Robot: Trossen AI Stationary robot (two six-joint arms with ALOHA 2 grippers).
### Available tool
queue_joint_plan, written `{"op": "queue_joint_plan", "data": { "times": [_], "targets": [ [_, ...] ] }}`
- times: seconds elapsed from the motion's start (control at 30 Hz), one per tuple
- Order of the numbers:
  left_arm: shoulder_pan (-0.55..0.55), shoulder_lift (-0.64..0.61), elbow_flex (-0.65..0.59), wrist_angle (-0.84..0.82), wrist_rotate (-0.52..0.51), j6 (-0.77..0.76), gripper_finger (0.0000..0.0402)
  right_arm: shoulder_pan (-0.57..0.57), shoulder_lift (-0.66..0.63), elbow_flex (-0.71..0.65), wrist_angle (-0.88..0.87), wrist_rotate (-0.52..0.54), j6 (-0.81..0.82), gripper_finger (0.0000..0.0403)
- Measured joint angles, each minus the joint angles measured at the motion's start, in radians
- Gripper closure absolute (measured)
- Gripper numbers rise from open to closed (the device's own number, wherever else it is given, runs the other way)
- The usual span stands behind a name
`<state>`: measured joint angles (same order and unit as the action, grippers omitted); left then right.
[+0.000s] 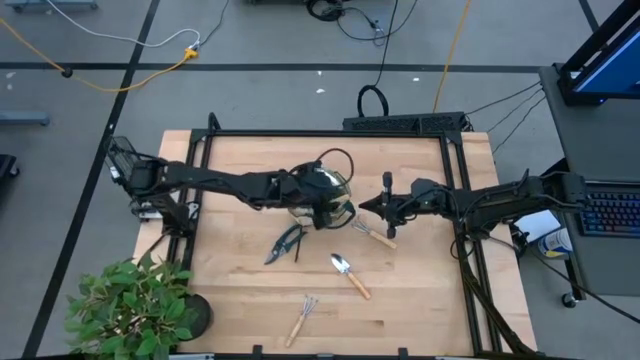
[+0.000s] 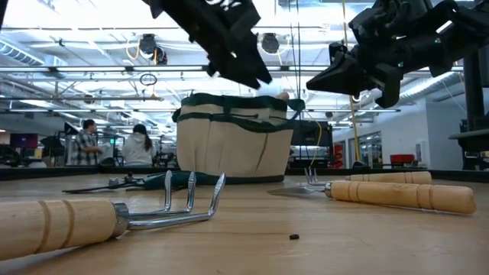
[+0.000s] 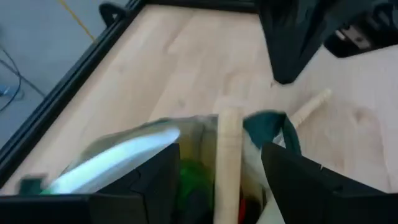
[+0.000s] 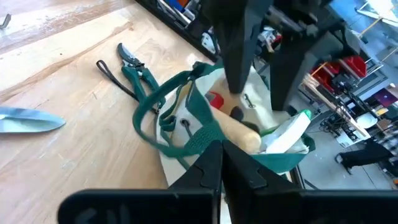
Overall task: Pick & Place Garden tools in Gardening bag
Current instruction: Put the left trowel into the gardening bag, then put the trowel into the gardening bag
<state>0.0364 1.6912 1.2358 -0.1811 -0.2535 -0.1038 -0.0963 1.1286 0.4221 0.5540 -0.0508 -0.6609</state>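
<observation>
The small round beige fabric gardening bag with dark green trim [image 1: 322, 192] stands on the light wooden table [image 1: 240, 300] near its middle, toward the far edge. A pale wooden tool handle [image 3: 228, 163] stands upright in the bag's mouth, beside a green spray bottle with a white top [image 4: 287, 134] and a scrap of red. The left gripper [image 3: 217, 180] hangs right over the bag, its dark fingers spread wide on either side of that handle and gripping nothing.

The likely trouble is in the pull-out: if a finger brushes the handle or catches the green loop strap [image 4: 163, 118], the light bag could tip or drag and spill its load.

The right gripper [image 1: 368, 206], jaws pressed shut and empty, hovers just beside the bag; both arms are crowded there, so a careless lift could knock them together.

Still on the table: the dark pruning shears [image 1: 287, 242], a wooden-handled metal trowel [image 1: 349, 274], a wooden-handled hand rake [image 1: 302, 318], and another wooden-handled tool [image 1: 376, 235] lying under the right gripper. The leafy potted plant [image 1: 130, 305] sits at the near left corner.
</observation>
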Motion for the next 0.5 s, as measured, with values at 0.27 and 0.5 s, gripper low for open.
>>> {"op": "queue_joint_plan", "data": {
  "times": [0.27, 0.5],
  "targets": [
    [0.001, -0.131, -0.002, -0.156, -0.073, 0.089, 0.0209, 0.0, 0.0, 0.0, 0.009, -0.002, 0.036, 0.0403],
    [0.0, -0.269, 0.001, -0.326, 0.001, 0.111, 0.0258, 0.0, 0.0, 0.0, 0.038, -0.01, 0.152, 0.0401]
  ]
}}
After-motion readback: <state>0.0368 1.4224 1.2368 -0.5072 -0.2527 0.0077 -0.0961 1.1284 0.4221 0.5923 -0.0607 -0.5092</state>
